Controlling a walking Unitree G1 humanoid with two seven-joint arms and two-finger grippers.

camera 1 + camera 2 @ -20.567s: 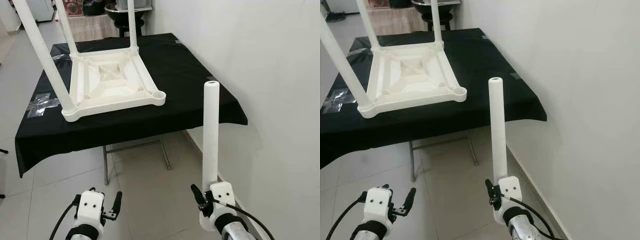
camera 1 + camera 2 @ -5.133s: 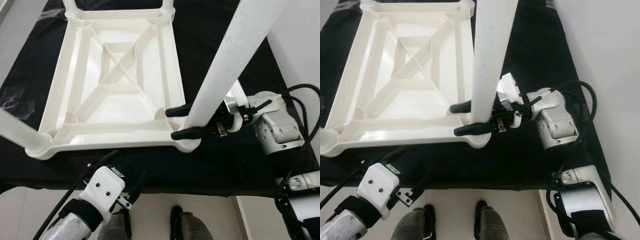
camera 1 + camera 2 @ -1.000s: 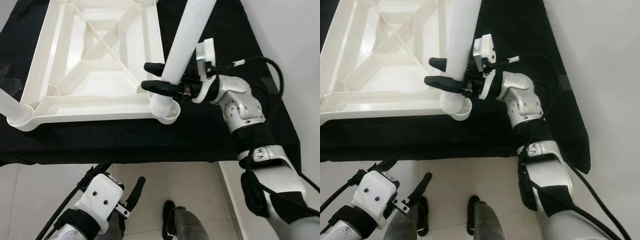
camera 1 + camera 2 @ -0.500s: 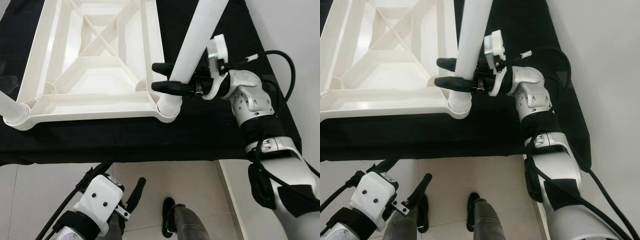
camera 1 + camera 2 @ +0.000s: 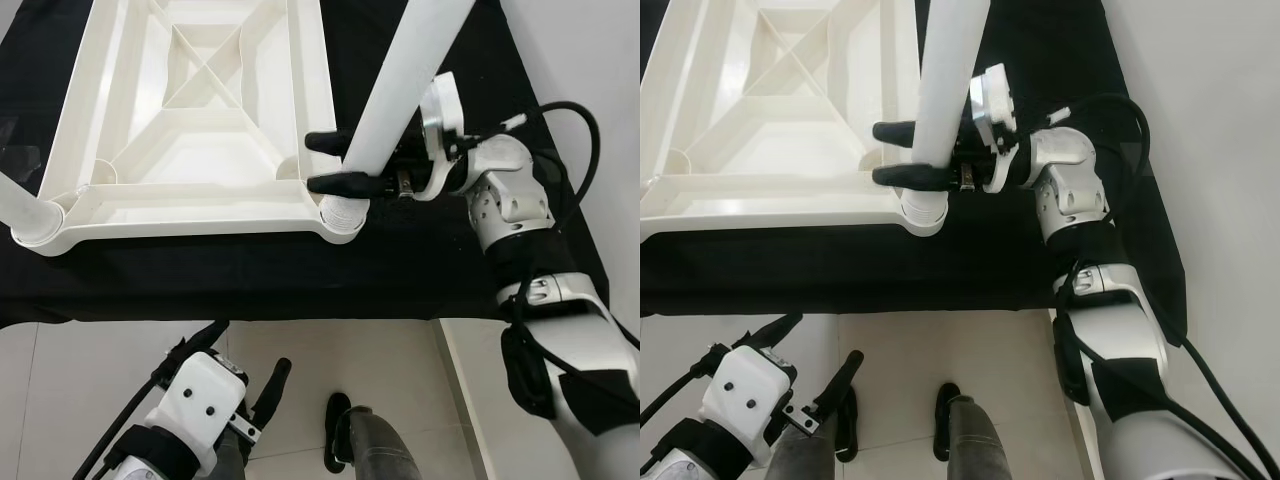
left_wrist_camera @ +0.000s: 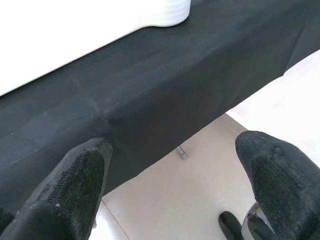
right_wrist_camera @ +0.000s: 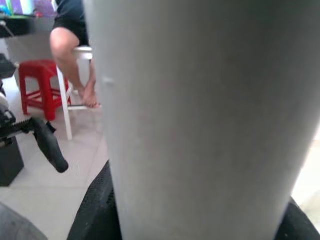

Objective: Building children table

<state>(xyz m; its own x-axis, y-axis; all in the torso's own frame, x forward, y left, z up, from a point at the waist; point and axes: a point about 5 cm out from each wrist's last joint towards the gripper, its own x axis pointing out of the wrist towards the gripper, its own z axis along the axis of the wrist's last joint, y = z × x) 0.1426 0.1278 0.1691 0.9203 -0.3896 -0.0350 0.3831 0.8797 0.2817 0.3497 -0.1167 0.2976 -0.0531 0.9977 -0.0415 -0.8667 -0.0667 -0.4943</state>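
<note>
Black cloth covered the bench [image 5: 200,280], and on it lay the large white plastic children's table top [image 5: 180,110], turned upside down, with moulded ribs in a cross under its surface. It looked stiff and hollow, so I judged it light for its size, but smooth and easy to push on the cloth. One fitted white plastic leg [image 5: 20,205] stood at the near left corner.

At the near right corner, the long white plastic tube leg [image 5: 400,90] stood tilted, its ribbed lower end sitting in the round corner socket [image 5: 342,215]; whether it was fully seated I could not tell. The tube seemed rigid and light, yet slippery, and its length gave much leverage, so a low hold near the socket was probably the best place to steer it.

The right hand [image 5: 335,162] pinched this leg exactly there, one black finger on each side, just above the socket.

The left hand [image 6: 170,185] hung low before the bench edge, its fingers [image 6: 80,175] spread apart and holding nothing. In my opinion it could steady the table top rim while the leg is pressed.
</note>
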